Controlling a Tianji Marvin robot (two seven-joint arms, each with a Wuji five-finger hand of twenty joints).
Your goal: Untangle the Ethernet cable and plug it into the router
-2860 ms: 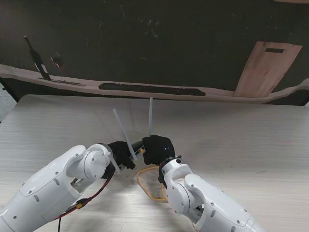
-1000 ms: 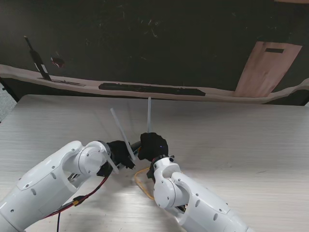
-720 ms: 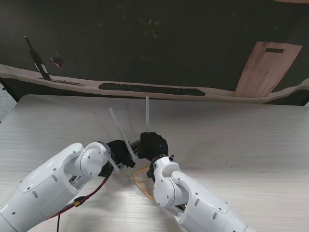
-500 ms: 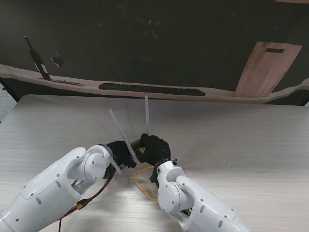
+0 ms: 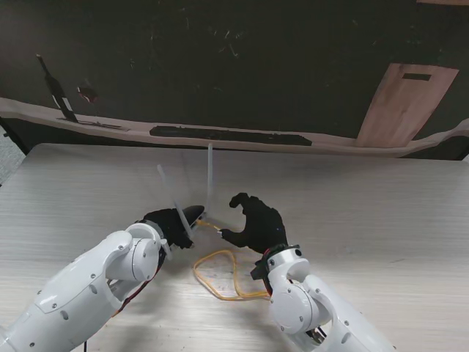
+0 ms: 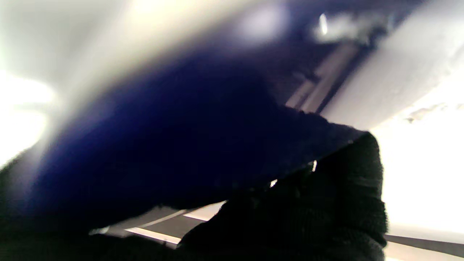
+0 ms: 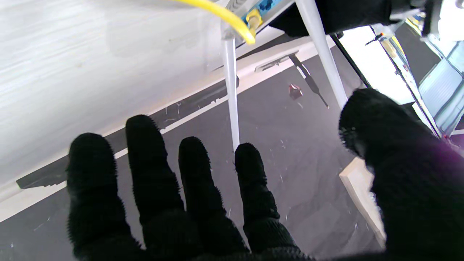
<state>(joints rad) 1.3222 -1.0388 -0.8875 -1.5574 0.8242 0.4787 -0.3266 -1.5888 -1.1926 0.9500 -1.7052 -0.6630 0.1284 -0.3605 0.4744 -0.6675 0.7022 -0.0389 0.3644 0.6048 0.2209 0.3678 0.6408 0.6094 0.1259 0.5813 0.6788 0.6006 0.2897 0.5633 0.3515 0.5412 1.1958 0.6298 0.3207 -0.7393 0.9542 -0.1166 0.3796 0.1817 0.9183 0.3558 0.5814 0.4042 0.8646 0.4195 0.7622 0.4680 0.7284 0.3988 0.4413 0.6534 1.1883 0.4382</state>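
My left hand (image 5: 165, 221) is shut on the small router (image 5: 193, 213) and holds it tilted off the table, its two white antennas (image 5: 209, 174) pointing up. The yellow Ethernet cable (image 5: 220, 277) lies in a loose loop on the table between my arms. One end runs up to the router's back. In the right wrist view the cable (image 7: 217, 11) ends in a plug (image 7: 253, 18) at the port row; whether it is fully seated I cannot tell. My right hand (image 5: 258, 224) hovers open just right of the router, its fingers (image 7: 152, 170) spread and touching nothing. The left wrist view is a dark blur with one gloved finger (image 6: 326, 203).
A wooden board (image 5: 407, 103) leans on the dark wall at the far right. A long black strip (image 5: 231, 136) lies on the ledge beyond the table's far edge. A black tool (image 5: 57, 92) stands at the far left.
My right hand has let go, opened and drawn back to the right. The left hand has carried the router a little left and farther away, and more of the cable loop now shows.
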